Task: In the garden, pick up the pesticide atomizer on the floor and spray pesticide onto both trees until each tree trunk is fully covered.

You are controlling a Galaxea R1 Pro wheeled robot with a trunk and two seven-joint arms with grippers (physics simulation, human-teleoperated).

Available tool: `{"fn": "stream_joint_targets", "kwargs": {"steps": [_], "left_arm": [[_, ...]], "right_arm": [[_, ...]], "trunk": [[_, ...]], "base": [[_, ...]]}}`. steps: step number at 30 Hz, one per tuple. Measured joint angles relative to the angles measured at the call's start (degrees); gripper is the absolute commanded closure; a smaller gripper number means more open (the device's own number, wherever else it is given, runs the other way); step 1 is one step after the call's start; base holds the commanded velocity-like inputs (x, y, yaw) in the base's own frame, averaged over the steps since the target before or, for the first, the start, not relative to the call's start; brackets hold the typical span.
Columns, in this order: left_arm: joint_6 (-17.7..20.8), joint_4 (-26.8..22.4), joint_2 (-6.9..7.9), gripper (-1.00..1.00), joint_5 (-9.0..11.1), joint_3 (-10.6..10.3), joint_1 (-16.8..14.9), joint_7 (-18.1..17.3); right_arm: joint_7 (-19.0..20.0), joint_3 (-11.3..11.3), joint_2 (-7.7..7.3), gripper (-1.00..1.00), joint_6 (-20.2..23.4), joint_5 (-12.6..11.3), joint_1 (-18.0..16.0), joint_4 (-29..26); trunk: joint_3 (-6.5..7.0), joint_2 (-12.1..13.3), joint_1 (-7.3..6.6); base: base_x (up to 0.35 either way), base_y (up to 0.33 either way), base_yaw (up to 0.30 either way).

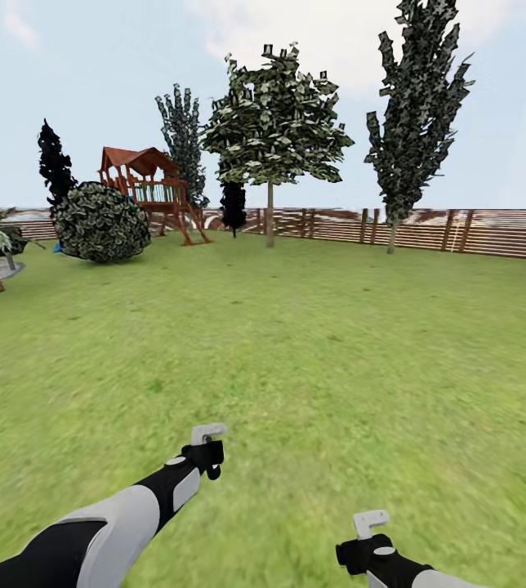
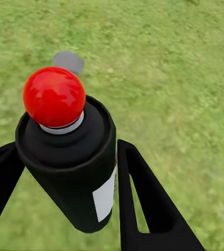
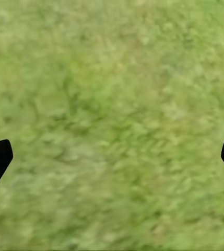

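Now left end effector (image 2: 65, 198) clamps the pesticide atomizer (image 2: 70, 167) (red-tipped); right end effector (image 3: 112, 157) spread wide.

My left arm (image 1: 104, 527) wears a smooth white shell over glossy black segments, the black showing at the upper arm and again past a rounded white cuff near the wrist. My left claw (image 1: 206, 445) is a black block topped by a pale grey hooked bracket at twelve o'clock. My right claw (image 1: 369, 543) matches it: black knuckle, small grey disc, grey bracket above. Seen from the wrist, my left fingers (image 2: 143, 204) are flat, matte black, tapering wedges.
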Motion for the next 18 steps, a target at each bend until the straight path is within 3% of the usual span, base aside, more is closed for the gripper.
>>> {"fn": "stream_joint_targets", "kwargs": {"steps": [13, 18], "left_arm": [[0.0, -0.09, 0.0, 1.0, 0.02, 0.0, 0.0, 0.0], [0.0, -0.09, 0.0, 1.0, 0.03, 0.0, -0.01, 0.0]], "right_arm": [[0.0, 0.0, 0.01, -1.0, 0.0, 0.0, 0.07, 0.0], [-0.02, 0.0, 0.01, -1.0, 0.0, -0.01, 0.07, 0.0]], "trunk": [[0.0, 0.0, 0.0], [0.0, 0.0, 0.0]], "base": [[0.35, 0.0, -0.001], [0.35, 0.0, -0.148]]}}
